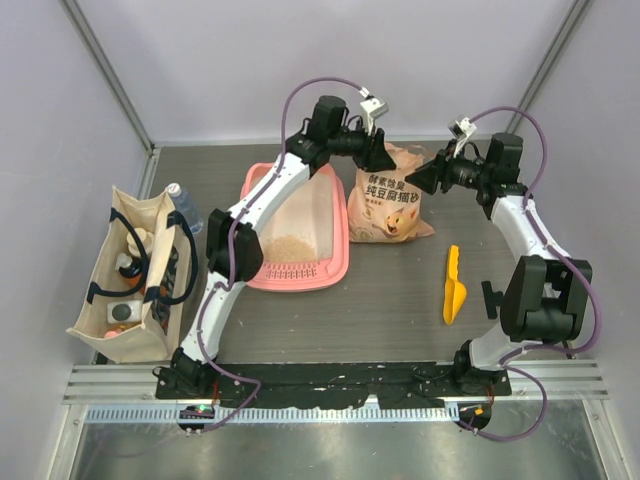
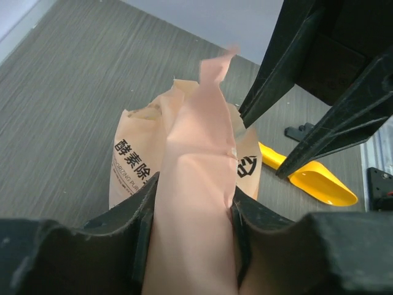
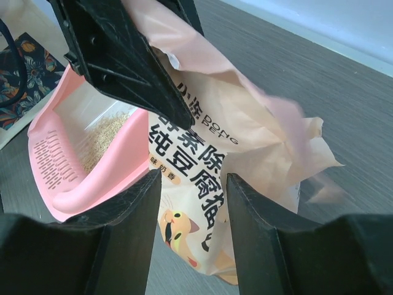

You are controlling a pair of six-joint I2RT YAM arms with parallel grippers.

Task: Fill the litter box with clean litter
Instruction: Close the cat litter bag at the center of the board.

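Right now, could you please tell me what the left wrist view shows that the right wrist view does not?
Only the left wrist view shows the yellow scoop, which lies on the table. Only the right wrist view shows the litter box with litter on its floor, a corner of the tote bag and the cartoon cat printed low on the bag. Both views show the peach bag, with the left gripper part open around its top flap and the right gripper part open beside it.

Pink litter box (image 1: 300, 281) with tan clean litter (image 1: 290, 248) pile inside.
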